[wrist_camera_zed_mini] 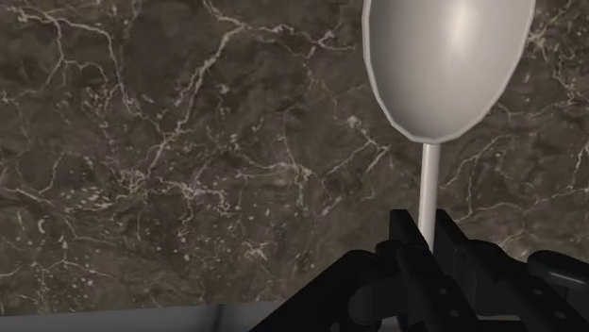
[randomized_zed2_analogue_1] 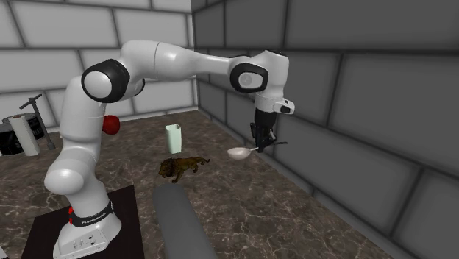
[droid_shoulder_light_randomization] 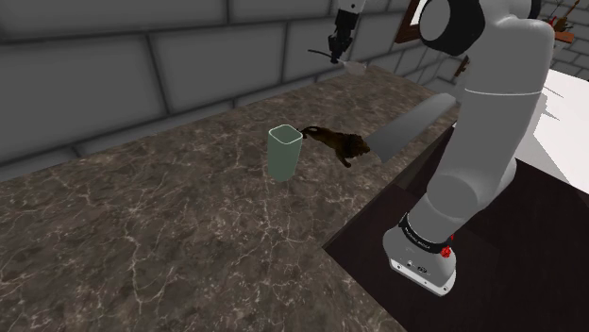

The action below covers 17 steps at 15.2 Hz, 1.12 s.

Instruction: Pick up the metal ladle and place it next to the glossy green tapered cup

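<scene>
Two black fingers point(wrist_camera_zed_mini: 404, 238) of the gripper point(wrist_camera_zed_mini: 427, 231) sit closest, and they are squeezed tight on the thin handle of the ladle point(wrist_camera_zed_mini: 448, 57). Its round bowl sticks out far in front of them, over the dark stone bench point(wrist_camera_zed_mini: 170, 170). From the side, the gripper point(randomized_zed2_analogue_1: 261, 143) holds the ladle point(randomized_zed2_analogue_1: 239, 153) up in the air, close to the grey wall point(randomized_zed2_analogue_1: 353, 110) and well apart from the pale green cup point(randomized_zed2_analogue_1: 173, 138). I think a few things can go wrong. The handle is thin and looks smooth, and the bowl is the big end, so the ladle may turn or slip out if the arm moves fast. A brown toy animal point(randomized_zed2_analogue_1: 182, 168) lies just beside the cup. The ladle could bump it, or land on top of it. The cup is tall and looks a bit narrower at the bottom, so a small knock may tip it over.
</scene>
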### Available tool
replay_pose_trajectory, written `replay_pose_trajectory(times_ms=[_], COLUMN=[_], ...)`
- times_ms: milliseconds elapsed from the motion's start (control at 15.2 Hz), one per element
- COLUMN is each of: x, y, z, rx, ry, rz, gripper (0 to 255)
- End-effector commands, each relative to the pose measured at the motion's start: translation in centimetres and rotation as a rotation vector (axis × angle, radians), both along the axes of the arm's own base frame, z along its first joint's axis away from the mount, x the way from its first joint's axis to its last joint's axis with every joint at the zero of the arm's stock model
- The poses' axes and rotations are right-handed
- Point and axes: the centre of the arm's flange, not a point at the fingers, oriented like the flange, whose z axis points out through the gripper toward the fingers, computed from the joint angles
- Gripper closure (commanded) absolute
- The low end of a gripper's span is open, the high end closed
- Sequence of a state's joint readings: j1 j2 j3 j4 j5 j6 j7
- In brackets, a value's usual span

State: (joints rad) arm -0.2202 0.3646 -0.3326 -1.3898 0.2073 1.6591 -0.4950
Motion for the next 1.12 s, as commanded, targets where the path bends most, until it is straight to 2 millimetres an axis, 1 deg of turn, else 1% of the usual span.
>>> replay_pose_trajectory(times_ms=[0,528,1056], x=[-0.2,-0.2,-6.5], y=[0.2,0.2,8.6], z=[1.1,5.2,5.2], rx=[0.000,0.000,0.000], ry=[0.000,0.000,0.000], rz=[0.000,0.000,0.000], gripper=[255,255,255])
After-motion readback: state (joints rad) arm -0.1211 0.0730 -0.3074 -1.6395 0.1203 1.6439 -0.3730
